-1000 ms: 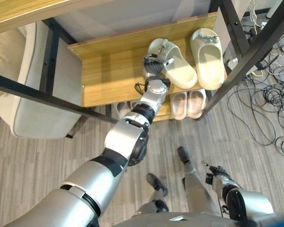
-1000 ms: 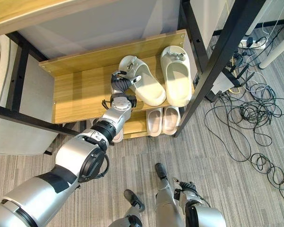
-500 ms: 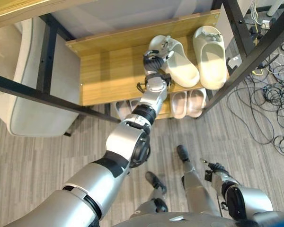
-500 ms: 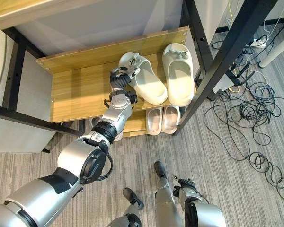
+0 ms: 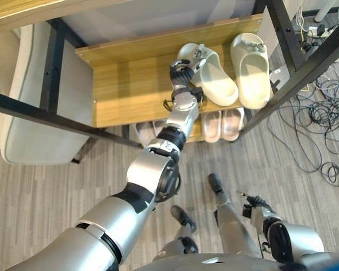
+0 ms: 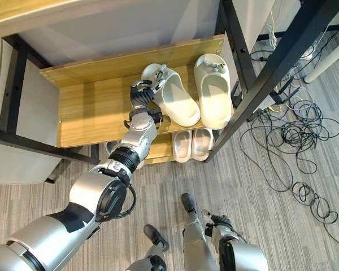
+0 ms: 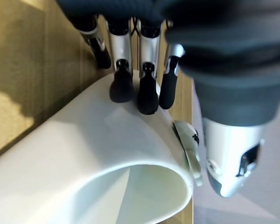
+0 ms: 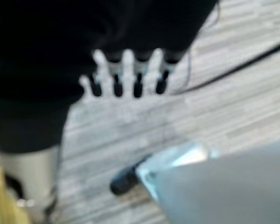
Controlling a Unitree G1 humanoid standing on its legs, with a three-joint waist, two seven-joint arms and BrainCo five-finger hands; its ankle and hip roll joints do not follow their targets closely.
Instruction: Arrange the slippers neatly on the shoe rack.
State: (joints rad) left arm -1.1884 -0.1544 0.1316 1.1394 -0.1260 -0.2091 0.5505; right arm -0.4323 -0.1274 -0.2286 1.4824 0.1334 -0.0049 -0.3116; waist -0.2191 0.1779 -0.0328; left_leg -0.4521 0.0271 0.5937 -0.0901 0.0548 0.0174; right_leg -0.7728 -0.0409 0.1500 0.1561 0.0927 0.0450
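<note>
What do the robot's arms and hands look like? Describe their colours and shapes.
Both arms are silver-grey with rounded casings and black bands at the joints. The left hand and right hand have dark ribbed covers at the back and wrist, slim silver fingers with dark rounded tips, and a silver thumb.

The left arm stretches forward toward 12 o'clock, its left hand (image 5: 183, 70) raised with fingers (image 7: 147, 95) straight and the thumb set apart. The right hand (image 5: 254, 204) hangs low at 5 o'clock, its fingers (image 8: 115, 84) straight and relaxed.
</note>
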